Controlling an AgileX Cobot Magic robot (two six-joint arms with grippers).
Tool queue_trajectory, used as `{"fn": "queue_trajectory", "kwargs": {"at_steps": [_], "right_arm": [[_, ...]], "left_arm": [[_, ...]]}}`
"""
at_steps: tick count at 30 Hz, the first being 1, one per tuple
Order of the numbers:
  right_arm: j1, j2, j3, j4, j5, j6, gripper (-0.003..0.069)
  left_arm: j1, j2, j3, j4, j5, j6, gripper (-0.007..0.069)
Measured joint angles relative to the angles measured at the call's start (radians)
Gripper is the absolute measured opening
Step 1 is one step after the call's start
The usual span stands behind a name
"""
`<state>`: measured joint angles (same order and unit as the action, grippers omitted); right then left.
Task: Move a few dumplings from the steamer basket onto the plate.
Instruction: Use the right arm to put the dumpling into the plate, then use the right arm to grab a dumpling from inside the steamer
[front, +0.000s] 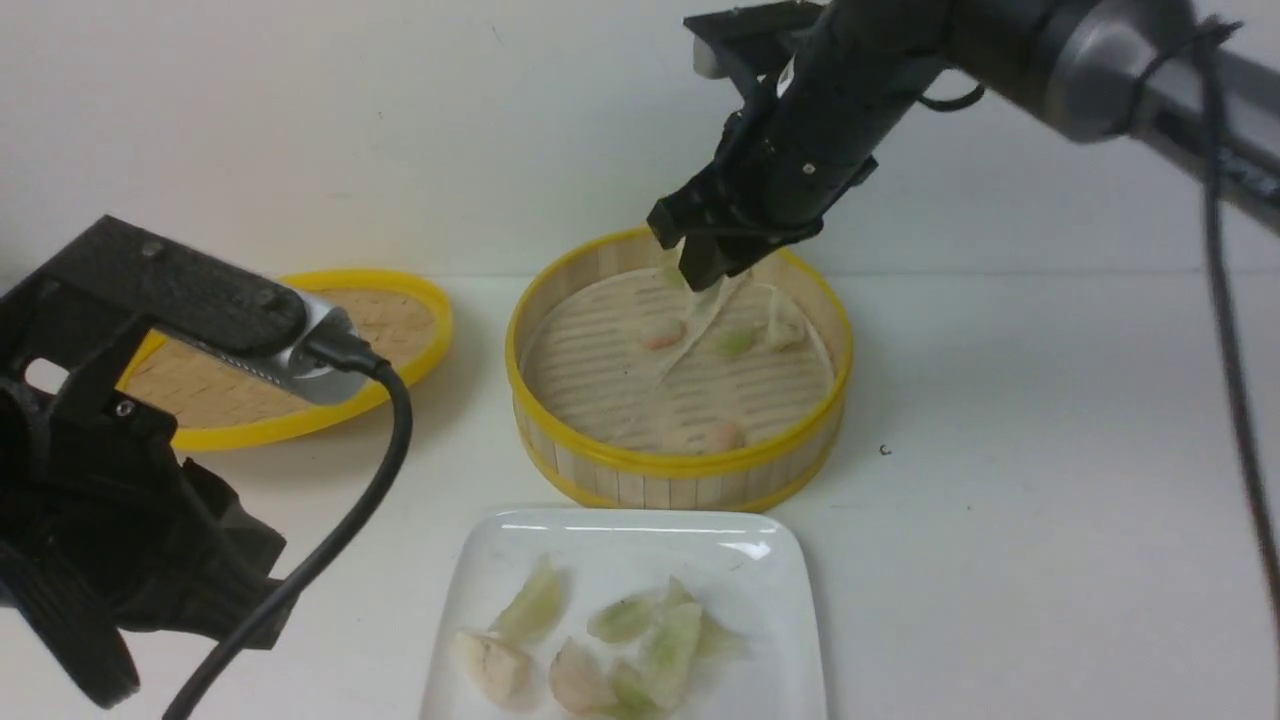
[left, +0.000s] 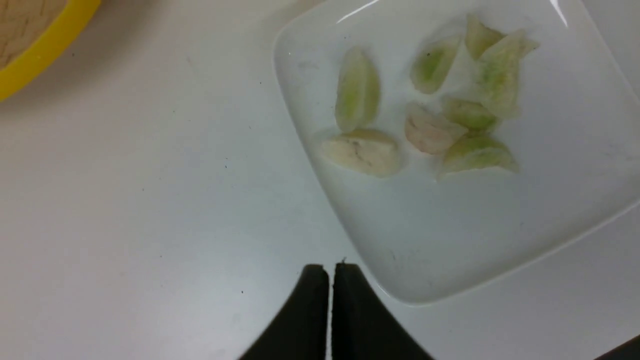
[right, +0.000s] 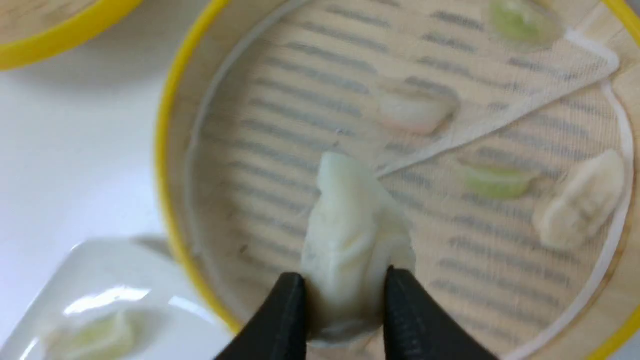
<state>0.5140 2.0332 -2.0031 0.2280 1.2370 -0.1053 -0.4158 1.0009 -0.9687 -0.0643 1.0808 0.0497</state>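
My right gripper (right: 345, 285) pinches a white dumpling (right: 350, 225) by one end, high over the basket (front: 680, 465) near its twelve o'clock rim, so it should clear the wall. The plate (front: 780, 600) sits at the basket's six o'clock. My left gripper (left: 330, 272) is closed and empty.

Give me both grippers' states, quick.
Left gripper: shut, empty.
Right gripper: shut on a whitish dumpling above the steamer basket.

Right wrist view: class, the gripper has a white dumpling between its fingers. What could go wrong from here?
1. The right gripper pinches the white dumpling only at one end; being soft, it may slip or tear.
2. The paper liner is folded beside it and could snag.
3. The plate already holds clustered dumplings; landing on them, it might stick.
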Motion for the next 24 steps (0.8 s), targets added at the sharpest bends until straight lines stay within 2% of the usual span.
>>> {"fn": "queue_trajectory", "kwargs": {"at_steps": [1,6,11,14,18,19,20,21,22,24], "right_arm": [[0.033,-0.084,0.134,0.013,0.0,-0.003,0.0183],[0.151,-0.2,0.449,0.034,0.003,-0.01,0.0183],[0.192,-0.179,0.602,0.05,0.002,-0.001,0.0183],[0.193,-0.167,0.618,0.062,-0.005,0.01,0.022],[0.193,-0.166,0.601,0.065,-0.01,0.013,0.0388],[0.193,-0.166,0.598,0.065,-0.01,0.013,0.0398],[0.193,-0.165,0.564,0.053,-0.008,0.013,0.0464],[0.193,-0.165,0.546,0.041,-0.008,0.013,0.0498],[0.193,-0.163,0.496,0.008,-0.008,0.014,0.0544],[0.192,-0.157,0.42,-0.068,-0.005,0.028,0.0589]], "left_arm": [[0.0,0.0,0.0,0.0,-0.006,0.0,-0.0006],[0.0,0.0,0.0,-0.001,-0.014,0.0,-0.0006],[0.0,0.0,0.0,0.0,-0.014,0.0,-0.0006],[0.0,0.0,0.0,-0.001,-0.013,0.0,-0.0006],[0.0,0.0,0.0,0.0,-0.013,0.0,-0.0006],[0.0,0.0,0.0,-0.001,-0.013,0.0,-0.0006],[0.0,0.0,0.0,-0.001,-0.013,0.0,-0.0006],[0.0,0.0,0.0,-0.001,-0.013,0.0,-0.0006],[0.0,0.0,0.0,-0.001,-0.013,0.0,-0.0006],[0.0,0.0,0.0,-0.001,-0.013,0.0,-0.0006]]}}
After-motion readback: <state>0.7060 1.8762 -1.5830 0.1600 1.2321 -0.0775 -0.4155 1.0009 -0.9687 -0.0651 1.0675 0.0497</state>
